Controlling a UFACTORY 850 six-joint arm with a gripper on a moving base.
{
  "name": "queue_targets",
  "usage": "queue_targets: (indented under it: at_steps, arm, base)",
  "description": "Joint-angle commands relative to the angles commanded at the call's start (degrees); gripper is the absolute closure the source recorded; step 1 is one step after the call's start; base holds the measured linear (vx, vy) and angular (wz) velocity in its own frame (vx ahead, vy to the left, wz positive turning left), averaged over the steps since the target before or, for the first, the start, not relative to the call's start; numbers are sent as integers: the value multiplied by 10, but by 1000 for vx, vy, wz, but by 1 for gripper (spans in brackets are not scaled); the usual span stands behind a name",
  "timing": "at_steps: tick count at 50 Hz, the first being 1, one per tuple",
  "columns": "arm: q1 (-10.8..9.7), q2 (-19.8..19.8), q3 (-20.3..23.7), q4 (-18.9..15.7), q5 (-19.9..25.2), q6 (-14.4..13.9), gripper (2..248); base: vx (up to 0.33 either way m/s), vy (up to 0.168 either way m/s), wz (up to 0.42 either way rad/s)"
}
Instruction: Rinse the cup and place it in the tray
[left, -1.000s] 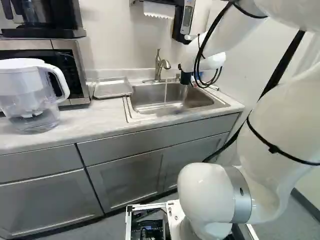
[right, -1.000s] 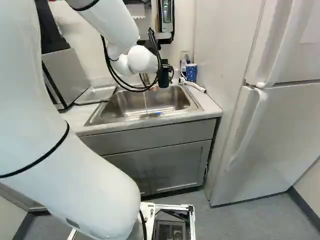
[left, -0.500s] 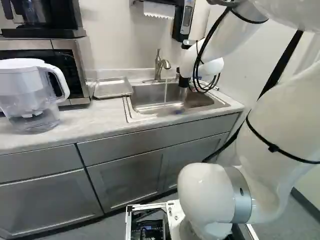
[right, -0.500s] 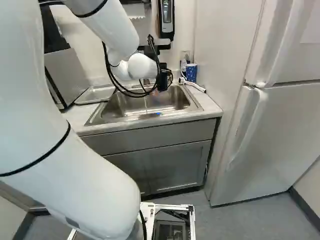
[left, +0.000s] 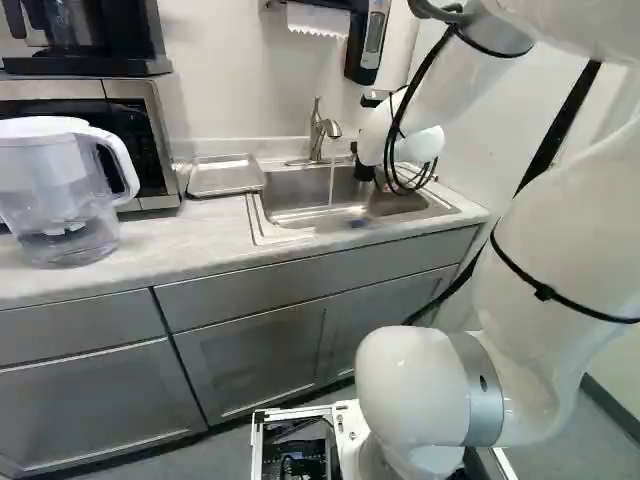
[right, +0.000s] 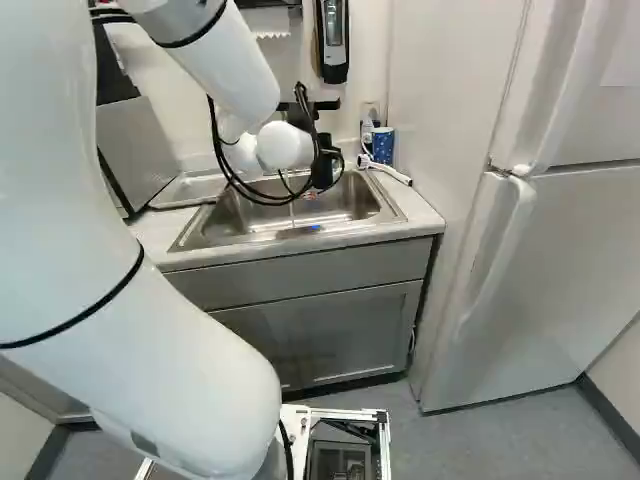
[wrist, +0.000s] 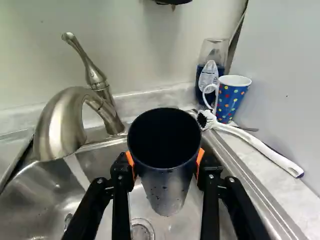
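Gripper (wrist: 165, 162) is grasping dark cup (wrist: 167, 192) by both sides, beside faucet (wrist: 57, 120), likely keeping mouth clear for rinsing; water (wrist: 76, 171) is falling below faucet, missing cup; tray (left: 225, 177) is sitting across faucet from cup, presumably awaiting it.

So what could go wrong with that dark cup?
The dark cup has droplets on its side, so it might slip between the fingers. The faucet stands beside it, so a sideways swing could knock the two together. And the running water falls beside the cup, not into it, so the rinse might miss.
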Motion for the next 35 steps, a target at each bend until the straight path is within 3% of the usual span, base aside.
queue_targets:
  at_steps: [35]
  arm:
    - [33,-22,24,0,40,0,124]
  base:
    - [0,0,0]
